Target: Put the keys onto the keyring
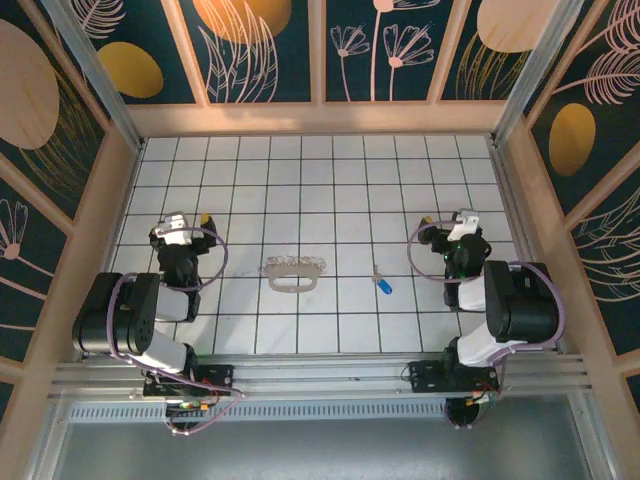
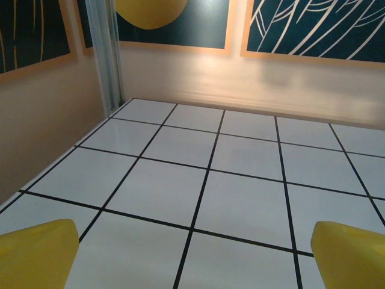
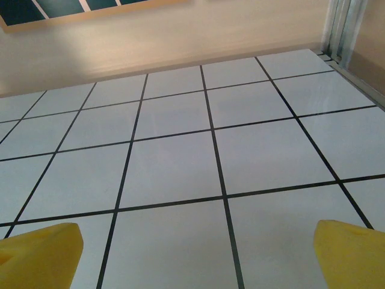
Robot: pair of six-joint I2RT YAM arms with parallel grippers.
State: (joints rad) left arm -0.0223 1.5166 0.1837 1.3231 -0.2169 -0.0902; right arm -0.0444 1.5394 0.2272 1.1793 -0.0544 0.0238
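Note:
The keyring [image 1: 294, 272], a pale silvery D-shaped loop with a bumpy far side, lies flat on the white tiled floor near the middle. The key [image 1: 382, 282], thin silver with a bright blue head, lies about two tiles to its right. My left gripper [image 1: 180, 220] rests at the left, well away from the keyring. My right gripper [image 1: 445, 222] rests at the right, a couple of tiles from the key. In both wrist views the yellow fingertips [image 2: 36, 253] [image 3: 352, 253] stand wide apart over bare tiles, with nothing between them.
Wooden walls [image 1: 320, 118] with dark floral panels enclose the tiled floor [image 1: 320, 190] on three sides. A metal rail [image 1: 320, 375] runs along the near edge by the arm bases. The left wrist view faces the back-left corner post [image 2: 105, 54].

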